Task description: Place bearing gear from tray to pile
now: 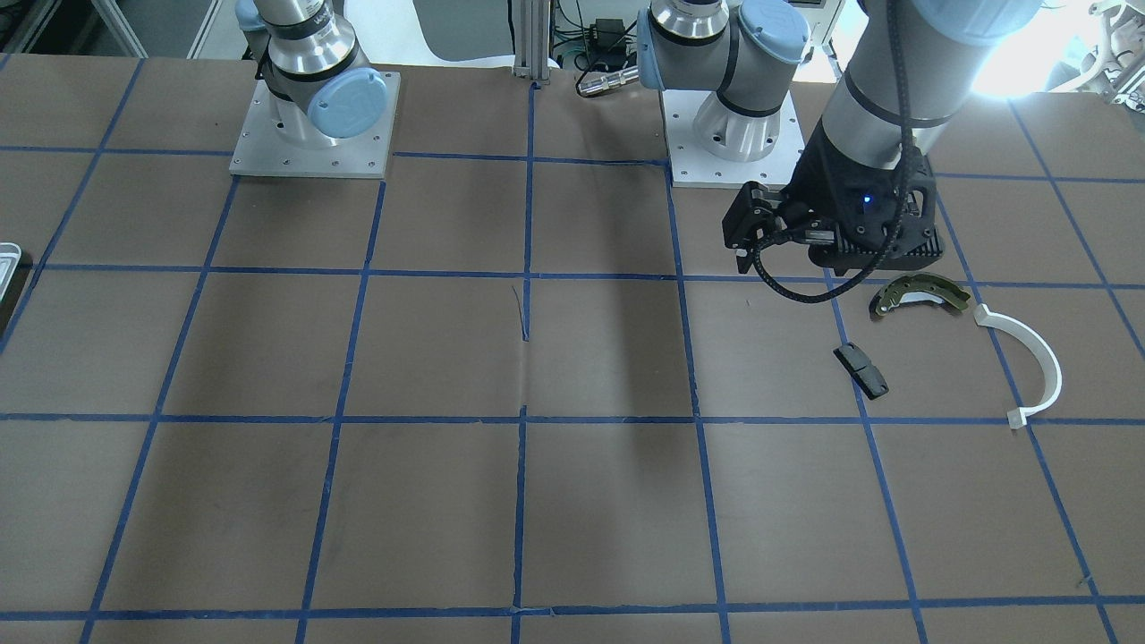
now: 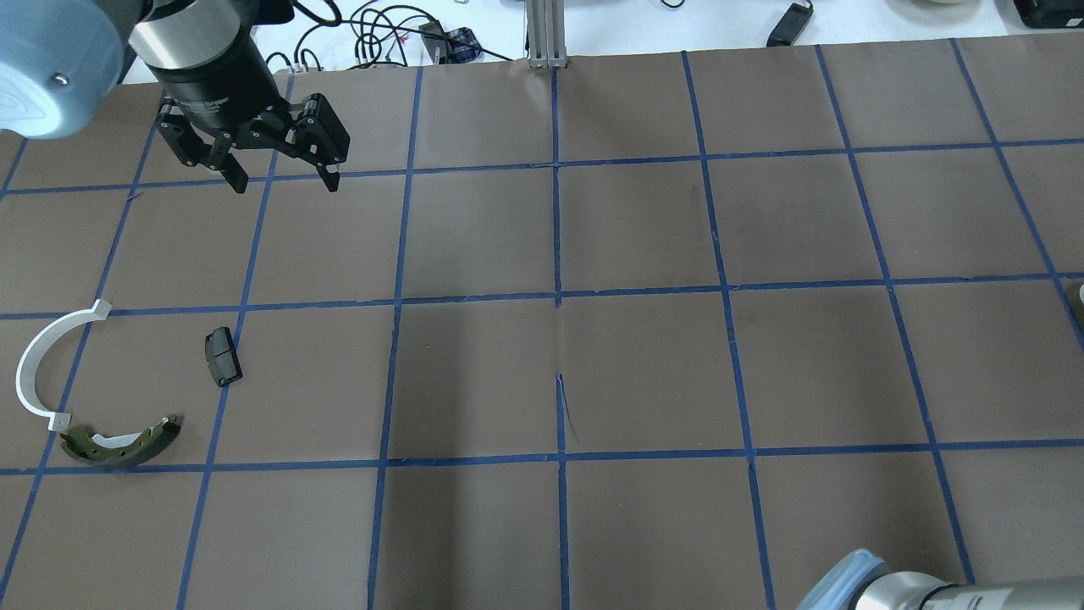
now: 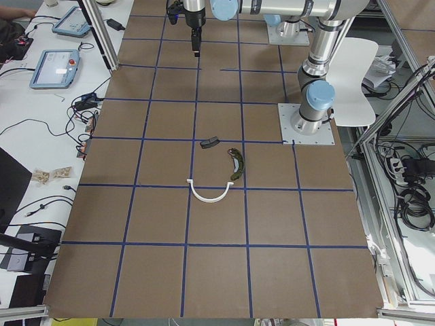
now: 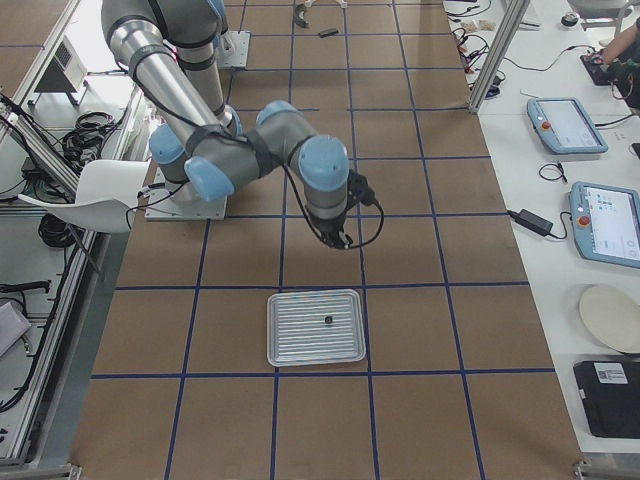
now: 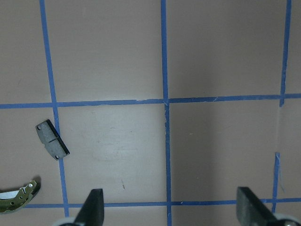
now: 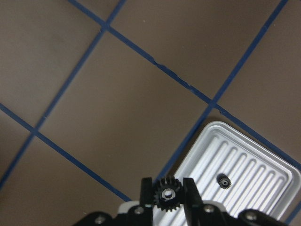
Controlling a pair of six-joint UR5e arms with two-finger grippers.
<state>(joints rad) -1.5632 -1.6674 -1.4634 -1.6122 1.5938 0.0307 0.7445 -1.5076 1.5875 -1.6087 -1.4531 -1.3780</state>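
Observation:
My right gripper (image 6: 165,207) is shut on a small black bearing gear (image 6: 165,195) and holds it above the table, beside the corner of the ribbed silvery tray (image 6: 263,160). The tray (image 4: 300,345) lies on the table under and in front of that gripper (image 4: 335,235). Another tiny gear (image 6: 225,181) lies in it. The pile is an olive brake shoe (image 2: 118,442), a white half-ring (image 2: 34,364) and a black block (image 2: 223,356). My left gripper (image 2: 284,180) is open and empty, raised near the pile.
The table is brown paper with a blue tape grid. The two arm bases (image 1: 313,134) stand on plates at the robot's edge. A gap in the tape (image 2: 566,407) runs near the middle. The tray's edge (image 1: 7,259) shows at the robot's right.

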